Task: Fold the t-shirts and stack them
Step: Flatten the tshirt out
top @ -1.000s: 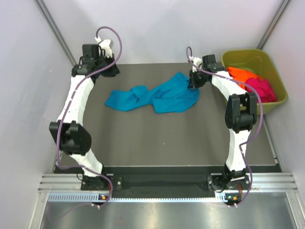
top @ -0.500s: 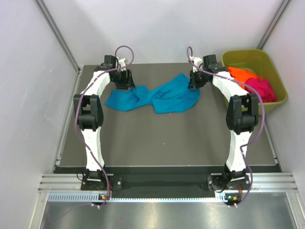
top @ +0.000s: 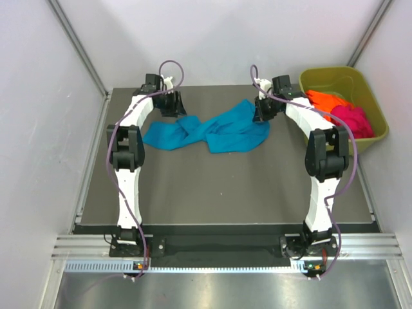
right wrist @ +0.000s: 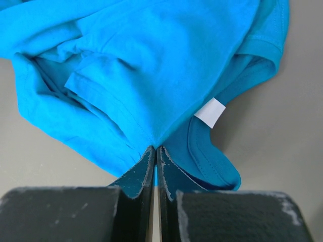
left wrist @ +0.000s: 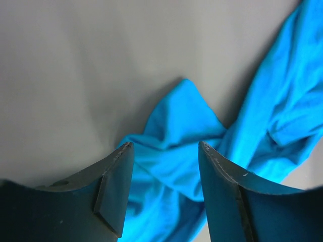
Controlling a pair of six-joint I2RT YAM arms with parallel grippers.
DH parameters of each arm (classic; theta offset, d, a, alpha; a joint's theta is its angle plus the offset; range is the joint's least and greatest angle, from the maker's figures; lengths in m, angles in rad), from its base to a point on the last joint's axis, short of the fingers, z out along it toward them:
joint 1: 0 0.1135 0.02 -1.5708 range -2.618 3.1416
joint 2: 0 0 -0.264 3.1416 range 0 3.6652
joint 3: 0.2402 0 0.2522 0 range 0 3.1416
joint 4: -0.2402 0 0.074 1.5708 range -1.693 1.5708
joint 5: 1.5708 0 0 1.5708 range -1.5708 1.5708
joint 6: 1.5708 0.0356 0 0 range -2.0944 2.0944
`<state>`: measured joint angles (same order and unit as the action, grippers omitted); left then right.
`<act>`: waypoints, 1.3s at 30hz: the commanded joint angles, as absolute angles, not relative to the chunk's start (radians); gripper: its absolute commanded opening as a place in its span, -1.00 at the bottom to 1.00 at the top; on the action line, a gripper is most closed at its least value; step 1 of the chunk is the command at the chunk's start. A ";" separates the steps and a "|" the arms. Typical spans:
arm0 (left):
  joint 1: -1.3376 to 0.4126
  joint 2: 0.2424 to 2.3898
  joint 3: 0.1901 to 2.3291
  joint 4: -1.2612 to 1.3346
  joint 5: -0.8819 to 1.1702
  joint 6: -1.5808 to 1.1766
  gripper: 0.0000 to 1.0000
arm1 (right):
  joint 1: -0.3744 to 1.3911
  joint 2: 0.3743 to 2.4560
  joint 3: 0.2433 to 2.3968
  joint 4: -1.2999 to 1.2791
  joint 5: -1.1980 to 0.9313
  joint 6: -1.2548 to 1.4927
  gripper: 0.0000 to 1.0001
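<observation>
A teal-blue t-shirt [top: 215, 132] lies crumpled and stretched sideways at the back of the dark table [top: 225, 187]. My right gripper [top: 260, 114] is at its right end. In the right wrist view this gripper [right wrist: 155, 148] is shut on a fold of the teal t-shirt [right wrist: 151, 65], beside the white neck label [right wrist: 210, 112]. My left gripper [top: 175, 111] hovers over the shirt's left end. It is open [left wrist: 164, 146], with teal cloth [left wrist: 186, 121] showing beneath the gap and nothing pinched. An orange t-shirt [top: 327, 100] and a magenta t-shirt [top: 353, 120] lie bunched in the tub.
The olive-green tub [top: 373, 138] stands at the table's back right corner, just right of my right arm. White walls close in the left, back and right sides. A metal rail [top: 225, 248] runs along the near edge.
My left arm has swung in from the back left corner to the shirt's left end, and its gripper has opened. The right arm and the shirt have hardly moved.
</observation>
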<state>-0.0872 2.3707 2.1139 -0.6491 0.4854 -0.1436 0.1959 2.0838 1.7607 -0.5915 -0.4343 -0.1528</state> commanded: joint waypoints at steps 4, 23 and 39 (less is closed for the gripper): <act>-0.106 2.419 2.163 -0.609 0.486 -0.138 0.11 | 0.216 2.025 1.786 -0.560 -0.431 -0.156 -1.00; -0.089 2.070 2.057 -0.633 0.472 -0.110 -1.00 | 0.216 1.976 1.787 -0.549 -0.311 -0.163 -1.00; -0.091 1.638 1.466 -0.911 0.551 -0.132 -0.98 | 0.216 1.829 1.609 -0.561 -0.359 -0.156 -1.00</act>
<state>-0.0940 1.6295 1.5845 -0.8009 0.5327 -0.1085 0.2073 1.8889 1.6299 -0.5739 -0.3489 -0.1547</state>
